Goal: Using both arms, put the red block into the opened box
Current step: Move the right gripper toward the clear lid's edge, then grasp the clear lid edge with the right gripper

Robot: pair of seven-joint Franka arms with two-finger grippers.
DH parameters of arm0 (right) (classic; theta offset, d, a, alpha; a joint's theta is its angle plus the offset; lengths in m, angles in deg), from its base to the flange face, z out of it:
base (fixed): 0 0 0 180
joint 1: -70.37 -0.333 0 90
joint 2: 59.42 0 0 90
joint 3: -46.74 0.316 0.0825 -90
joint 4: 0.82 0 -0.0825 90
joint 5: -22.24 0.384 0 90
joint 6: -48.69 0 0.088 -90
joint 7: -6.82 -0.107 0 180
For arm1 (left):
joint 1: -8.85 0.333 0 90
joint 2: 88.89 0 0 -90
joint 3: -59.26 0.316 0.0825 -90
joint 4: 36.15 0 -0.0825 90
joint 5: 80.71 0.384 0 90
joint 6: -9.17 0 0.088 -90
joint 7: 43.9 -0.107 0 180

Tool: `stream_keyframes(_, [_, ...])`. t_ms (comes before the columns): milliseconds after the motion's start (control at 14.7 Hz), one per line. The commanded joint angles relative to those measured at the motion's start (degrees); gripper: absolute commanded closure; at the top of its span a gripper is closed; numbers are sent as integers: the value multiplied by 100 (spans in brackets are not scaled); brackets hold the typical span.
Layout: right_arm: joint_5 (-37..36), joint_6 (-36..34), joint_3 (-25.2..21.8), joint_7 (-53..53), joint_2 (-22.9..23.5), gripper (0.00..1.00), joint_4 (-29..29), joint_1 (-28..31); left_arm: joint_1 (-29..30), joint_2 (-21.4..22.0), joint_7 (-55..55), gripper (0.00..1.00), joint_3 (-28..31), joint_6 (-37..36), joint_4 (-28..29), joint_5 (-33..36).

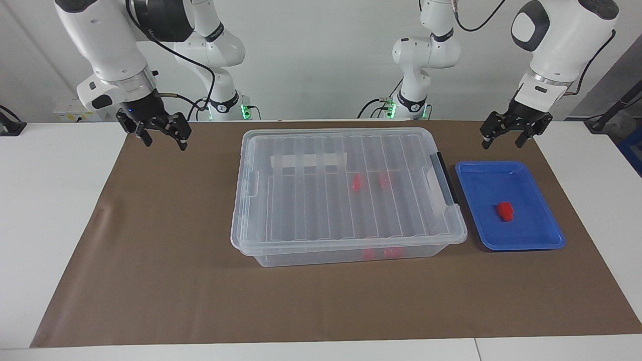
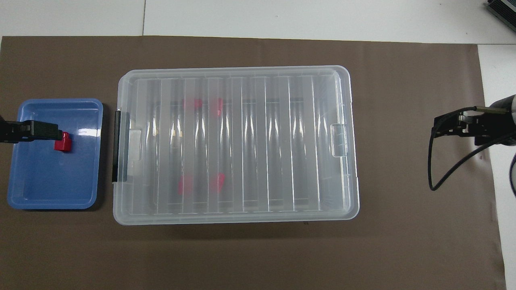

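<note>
Clear plastic dominates the facing view: the box (image 1: 346, 193) sits in the middle of the brown paper mat (image 1: 165, 260) that covers the white counter (image 1: 45, 210), its ribbed lid (image 1: 326, 200) shut on top, black end handle (image 1: 445, 176) toward the left arm's end, and a white label strip (image 1: 308, 161) on the side nearer the robots. Four red blocks show dimly through the plastic inside it. Just beside the handle lies a shallow blue tray (image 1: 531, 240), and the red block (image 1: 505, 211) rests in it, alone and untouched. The left gripper (image 1: 506, 139) hangs in the air over the mat, by the tray's edge nearer the robots, fingers spread and holding nothing. The right gripper (image 1: 164, 141) hangs over the mat toward the right arm's end, well apart from the box, fingers likewise spread and holding nothing.

From overhead, the box (image 2: 236, 217) again lies closed, lid (image 2: 258, 141) on, with the handle (image 2: 117, 147) facing the tray (image 2: 24, 193). The red block (image 2: 63, 143) sits in the tray's middle. The left gripper (image 2: 30, 131) shows over the tray, its tip beside the block in this view. The right gripper (image 2: 455, 125) shows over the mat's (image 2: 403, 249) edge, a black cable (image 2: 447, 173) looping below it.
</note>
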Motion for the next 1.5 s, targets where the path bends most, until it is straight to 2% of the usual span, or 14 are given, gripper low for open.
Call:
stream_keyframes(0, [-17,621,68,-420,-172,27,534,-254,-44,150,47,0,55,-39,130,-54])
stream_keyframes(136, [-17,929,68,-658,-137,51,701,-405,-44,150,47,0,55,-39,130,-54])
stream_keyframes(205, [-17,1070,68,-720,-119,53,780,-475,-44,150,47,0,55,-39,139,-54])
stream_keyframes(546, [-9,1520,86,-967,179,50,912,-782,-44,150,47,0,55,-39,139,-54])
stream_keyframes(819, [9,2072,86,-941,303,44,1219,-968,-44,150,47,0,55,-39,130,-54])
stream_keyframes(1024, [70,2152,86,-932,443,38,1238,-1055,-44,150,47,0,55,-39,139,-54])
stream_keyframes(1433, [79,2161,77,-888,409,37,1405,-1126,-44,150,47,0,55,-39,130,-54])
